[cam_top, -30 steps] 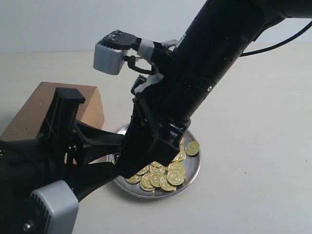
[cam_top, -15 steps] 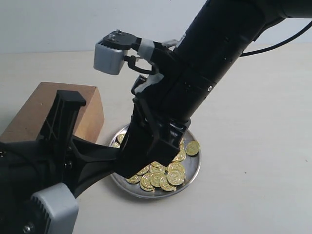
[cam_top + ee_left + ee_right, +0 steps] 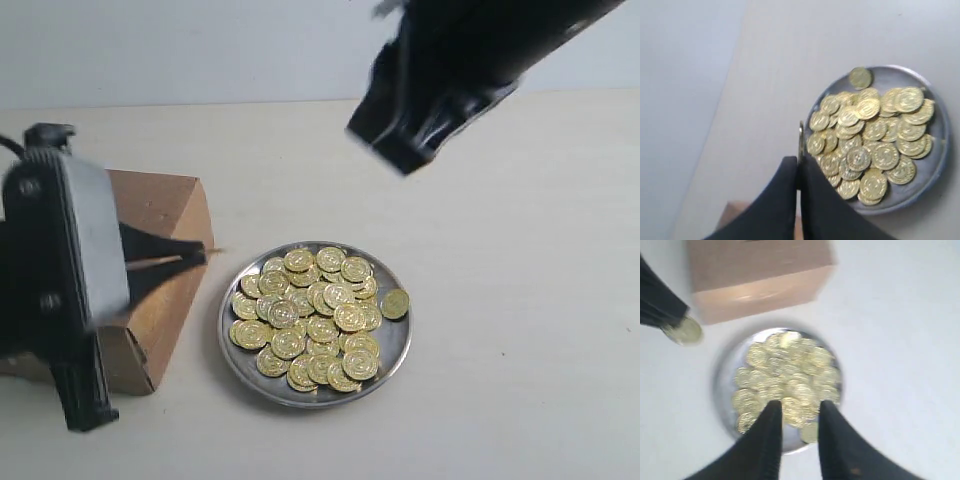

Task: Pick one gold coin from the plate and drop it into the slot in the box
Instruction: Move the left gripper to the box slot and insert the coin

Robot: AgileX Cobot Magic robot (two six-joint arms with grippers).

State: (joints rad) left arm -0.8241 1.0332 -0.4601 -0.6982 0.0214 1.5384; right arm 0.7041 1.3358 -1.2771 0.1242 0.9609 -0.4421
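The silver plate (image 3: 392, 345) holds a heap of gold coins (image 3: 310, 312) in the middle of the table. To its left is the brown cardboard box (image 3: 160, 205). My left gripper (image 3: 197, 255) hovers over the box's right edge, shut on one gold coin (image 3: 686, 331) held on edge; the left wrist view shows that coin (image 3: 801, 140) as a thin line between the black fingers. The box slot is hidden. My right gripper (image 3: 799, 410) is open, high above the plate (image 3: 722, 390), with nothing between its fingers.
The right arm (image 3: 450, 80) is a dark blur at the top of the exterior view. One coin (image 3: 395, 303) lies apart at the plate's right rim. Bare beige table surrounds the plate and box.
The right arm has lifted off the plate up to the top right, uncovering the coins. The left gripper has drawn back left toward the box with a coin pinched in it.
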